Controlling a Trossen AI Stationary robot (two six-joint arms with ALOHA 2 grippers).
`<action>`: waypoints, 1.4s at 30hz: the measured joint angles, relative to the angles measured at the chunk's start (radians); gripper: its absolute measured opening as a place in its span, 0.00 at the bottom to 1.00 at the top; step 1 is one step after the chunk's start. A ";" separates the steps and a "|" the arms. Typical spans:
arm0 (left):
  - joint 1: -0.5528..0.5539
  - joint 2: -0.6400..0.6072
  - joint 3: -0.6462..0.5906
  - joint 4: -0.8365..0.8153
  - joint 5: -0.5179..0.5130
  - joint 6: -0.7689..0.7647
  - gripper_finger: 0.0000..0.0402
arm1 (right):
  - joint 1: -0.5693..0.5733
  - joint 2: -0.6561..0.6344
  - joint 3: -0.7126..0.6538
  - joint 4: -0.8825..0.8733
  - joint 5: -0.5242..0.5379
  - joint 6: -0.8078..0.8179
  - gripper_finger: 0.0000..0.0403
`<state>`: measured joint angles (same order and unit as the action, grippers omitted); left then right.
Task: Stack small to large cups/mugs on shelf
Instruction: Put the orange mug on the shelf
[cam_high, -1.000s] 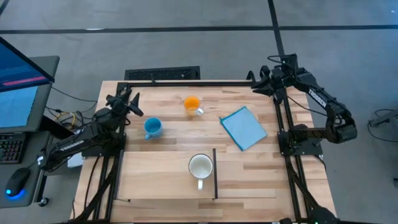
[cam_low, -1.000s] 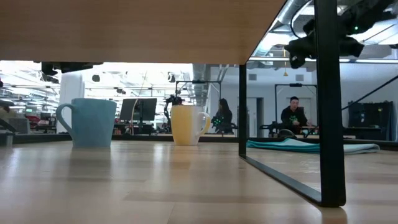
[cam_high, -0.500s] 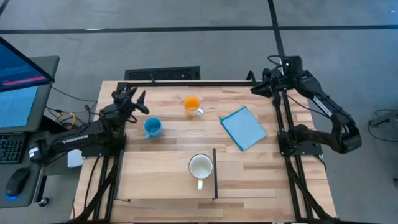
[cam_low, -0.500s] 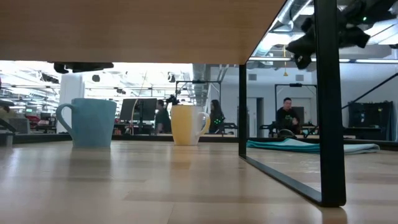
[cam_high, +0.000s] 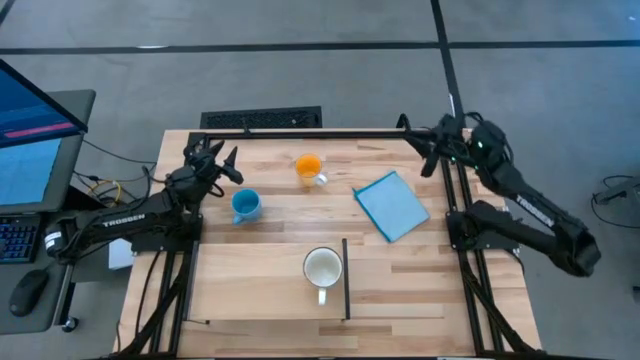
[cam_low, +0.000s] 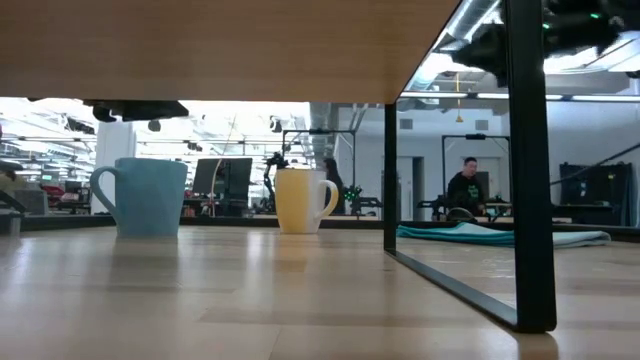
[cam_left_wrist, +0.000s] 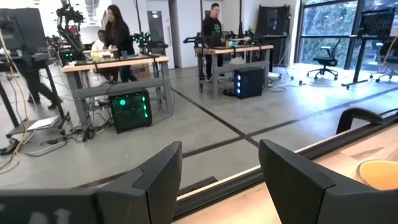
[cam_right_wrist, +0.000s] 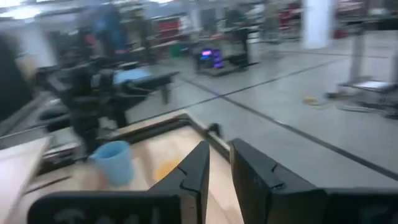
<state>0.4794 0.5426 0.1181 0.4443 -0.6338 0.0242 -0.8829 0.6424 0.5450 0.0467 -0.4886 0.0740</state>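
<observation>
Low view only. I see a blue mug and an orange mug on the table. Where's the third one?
Observer: The white mug stands upright near the table's front, just left of the black strip, handle toward the front edge.
Operator: Left gripper?
Observer: The left gripper is over the table's left rear, just behind the blue mug. Its fingers are open and hold nothing.
Operator: Right one?
Observer: The right gripper is at the right rear corner, behind the blue cloth, far from every mug.
</observation>
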 joint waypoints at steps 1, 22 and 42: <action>0.000 0.000 0.000 0.003 0.000 0.000 0.51 | -0.001 -0.042 -0.035 -0.005 0.021 0.007 0.21; 0.058 0.119 0.409 -0.497 0.393 -0.038 0.47 | -0.010 -0.631 -0.384 -0.101 0.100 0.109 0.21; 0.167 0.812 1.189 -0.955 0.608 0.077 0.40 | -0.009 -0.623 -0.385 -0.175 0.071 0.138 0.21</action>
<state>0.6463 1.3543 1.3069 -0.5110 -0.0261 0.1010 -0.8917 0.0193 0.1604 -0.1288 -0.4179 0.2123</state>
